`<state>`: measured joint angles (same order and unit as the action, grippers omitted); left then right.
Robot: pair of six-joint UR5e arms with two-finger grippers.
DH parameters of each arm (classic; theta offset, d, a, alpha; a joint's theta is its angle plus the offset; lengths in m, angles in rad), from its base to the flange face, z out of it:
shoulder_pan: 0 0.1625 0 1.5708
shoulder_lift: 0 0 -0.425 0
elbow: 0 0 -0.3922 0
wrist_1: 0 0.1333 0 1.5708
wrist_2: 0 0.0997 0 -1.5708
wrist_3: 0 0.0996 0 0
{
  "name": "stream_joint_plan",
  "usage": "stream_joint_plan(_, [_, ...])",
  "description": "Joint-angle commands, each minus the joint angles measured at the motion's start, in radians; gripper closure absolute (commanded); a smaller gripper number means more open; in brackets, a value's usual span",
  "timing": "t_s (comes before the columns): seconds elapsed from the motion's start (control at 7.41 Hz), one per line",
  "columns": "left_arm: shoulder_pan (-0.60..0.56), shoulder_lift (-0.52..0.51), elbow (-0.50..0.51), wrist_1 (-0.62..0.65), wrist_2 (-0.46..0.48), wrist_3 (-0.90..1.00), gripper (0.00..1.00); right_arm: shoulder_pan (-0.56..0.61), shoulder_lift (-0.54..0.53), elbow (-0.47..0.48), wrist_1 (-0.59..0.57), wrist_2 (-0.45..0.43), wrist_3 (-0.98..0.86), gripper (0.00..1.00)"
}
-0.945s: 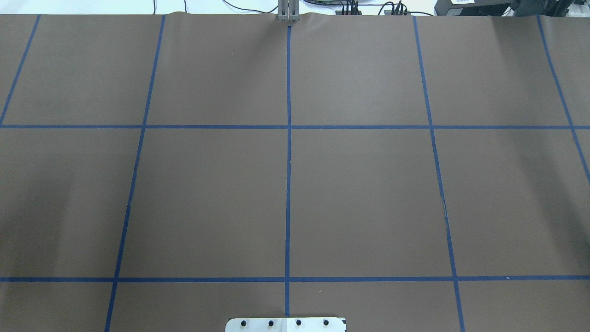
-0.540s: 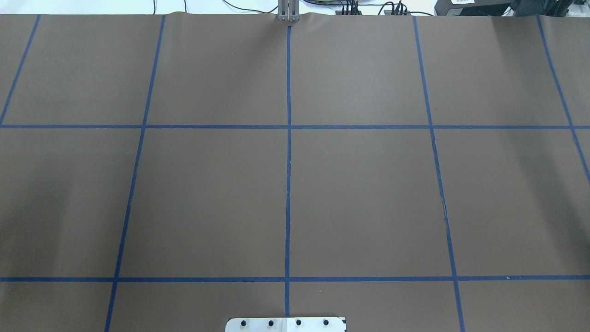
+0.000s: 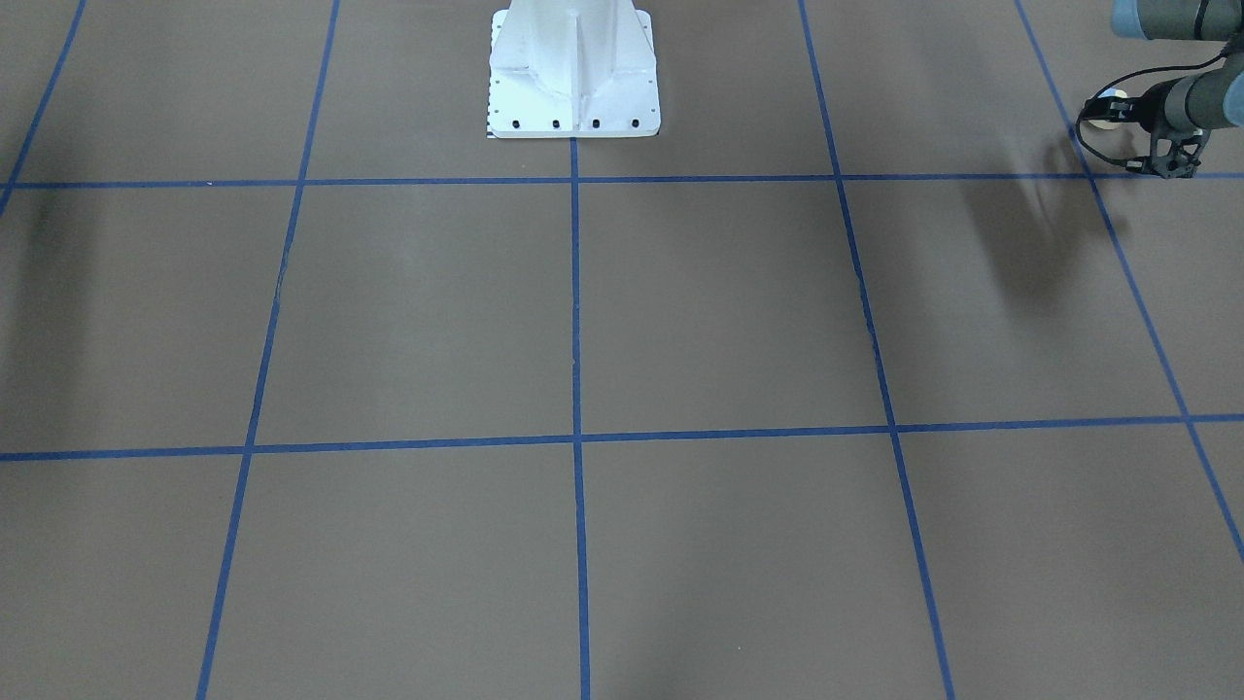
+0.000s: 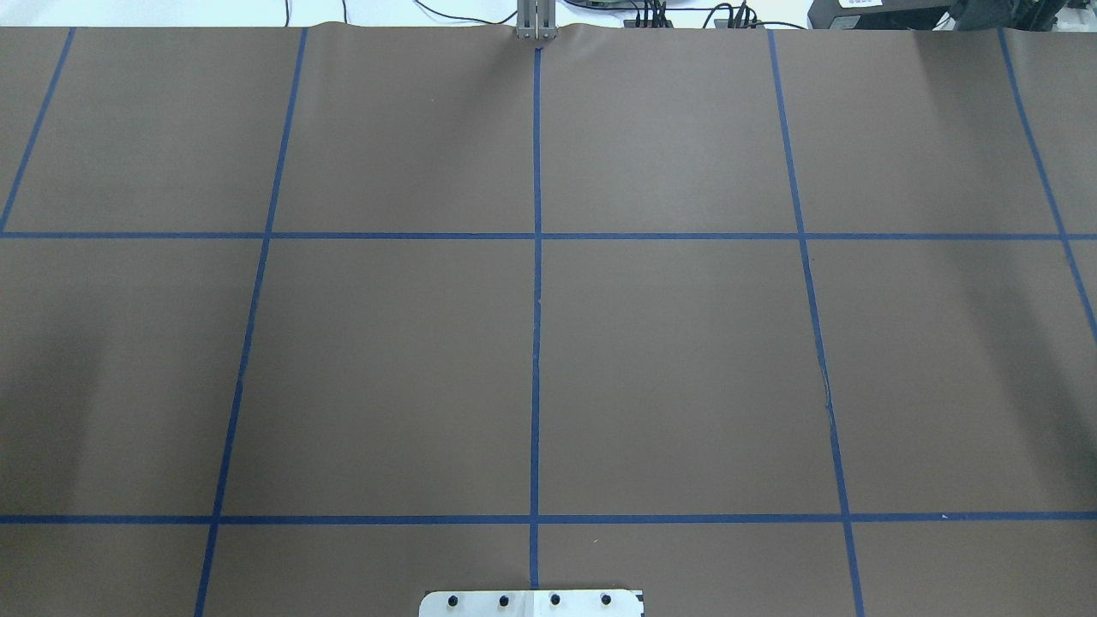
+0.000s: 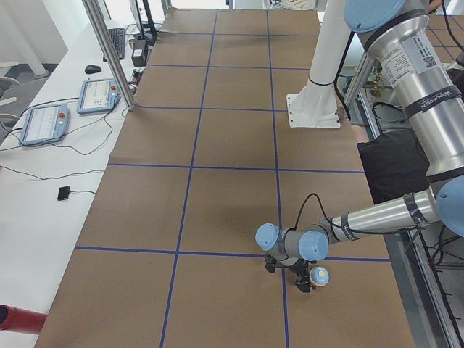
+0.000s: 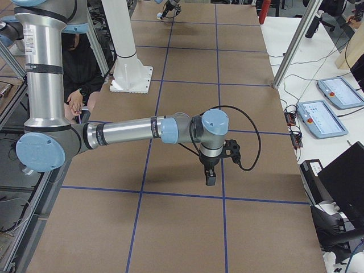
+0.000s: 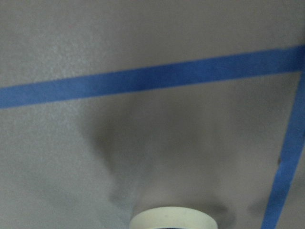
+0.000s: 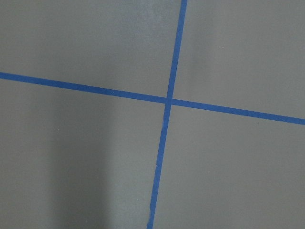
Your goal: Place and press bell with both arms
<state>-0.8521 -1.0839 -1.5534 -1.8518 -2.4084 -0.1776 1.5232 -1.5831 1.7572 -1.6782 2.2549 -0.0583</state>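
The bell (image 3: 1104,110) is a small cream-based dome at the tip of my left gripper (image 3: 1123,109), at the table's far left end and on the brown mat. The exterior left view shows the bell (image 5: 319,276) beside the black left gripper (image 5: 308,281). In the left wrist view only the bell's cream rim (image 7: 172,218) shows, at the bottom edge, with a shadow under it. The gripper is open beside the bell. My right gripper (image 6: 209,177) points down over the mat near a tape line. I cannot tell whether it is open or shut. Neither arm shows in the overhead view.
The white bolted pedestal (image 3: 573,68) stands at the robot's side of the mat, also seen in the exterior left view (image 5: 315,109). Blue tape lines (image 4: 536,343) divide the brown mat into squares. Teach pendants (image 5: 43,123) and a metal post (image 5: 109,51) stand beyond the mat's far edge.
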Motion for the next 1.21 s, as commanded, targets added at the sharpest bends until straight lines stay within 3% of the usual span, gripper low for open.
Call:
stream_joint_plan(0.0, [0.014, -0.002, 0.004, 0.000, 0.000, 0.001, 0.01, 0.000, 0.000, -0.001, 0.000, 0.000, 0.000, 0.00])
stream_joint_plan(0.4, [0.028, -0.002, 0.007, 0.000, 0.000, 0.000, 0.04, 0.000, 0.000, -0.001, 0.000, 0.002, 0.000, 0.00])
stream_joint_plan(1.08, [0.030, -0.002, 0.000, 0.000, -0.011, -0.003, 0.65, 0.000, 0.000, 0.001, 0.000, 0.002, 0.002, 0.00])
